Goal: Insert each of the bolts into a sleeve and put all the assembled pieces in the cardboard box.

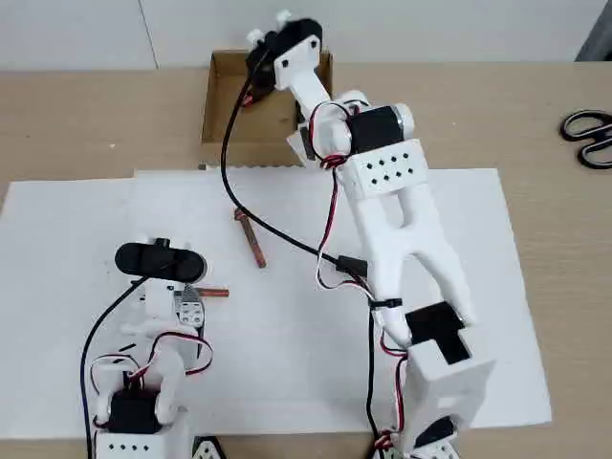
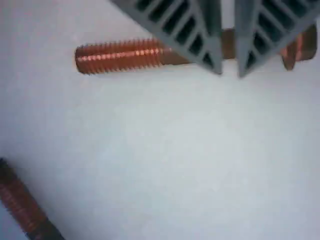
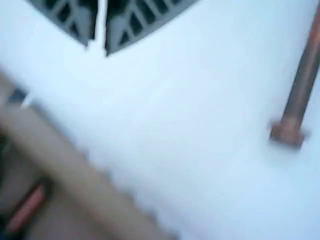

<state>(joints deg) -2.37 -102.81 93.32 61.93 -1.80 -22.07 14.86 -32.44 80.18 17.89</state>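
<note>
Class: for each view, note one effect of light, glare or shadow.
Left wrist view: a bright glint runs along the threaded bolt. High view: faint, soft shadows on the white paper. Right wrist view: the cardboard box is darker inside than the paper.

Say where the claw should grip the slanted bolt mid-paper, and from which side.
Probably mid-shank, straight down from above, closing across its width. The bolt lies flat on the white paper, bare paper beside its shank, its wider head toward the cardboard box.
</note>
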